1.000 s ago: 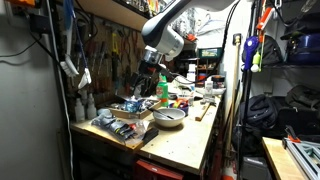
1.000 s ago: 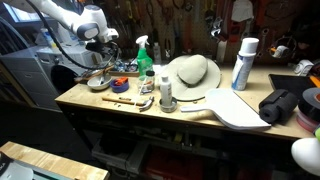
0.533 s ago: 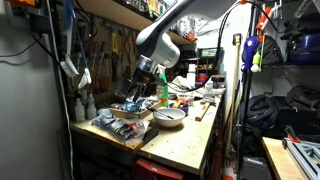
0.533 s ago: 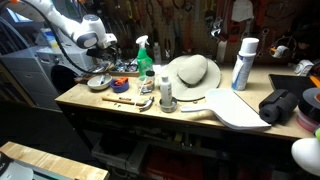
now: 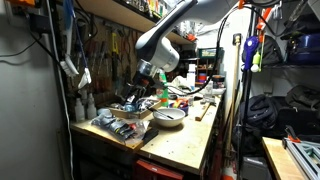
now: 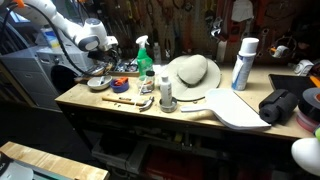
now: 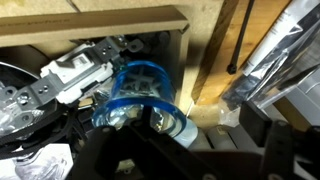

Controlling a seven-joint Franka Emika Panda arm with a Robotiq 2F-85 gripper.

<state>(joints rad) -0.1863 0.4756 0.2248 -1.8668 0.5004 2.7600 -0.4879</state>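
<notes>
My gripper hangs low over the cluttered end of the workbench, also seen in an exterior view. In the wrist view its dark fingers stand apart with nothing clamped between them. Just ahead of them lies a blue plastic spool with a clear cylinder beside it, against the side of a box. A crinkled silver foil packet lies to the right of the spool. A grey and white device lies to its left.
A white bowl and a green spray bottle stand near the gripper. Further along the bench are a straw hat, a white spray can, a white dustpan and a black roll.
The arm has lowered and shifted the gripper down toward the clutter at the bench's end. Nothing on the bench has moved.
</notes>
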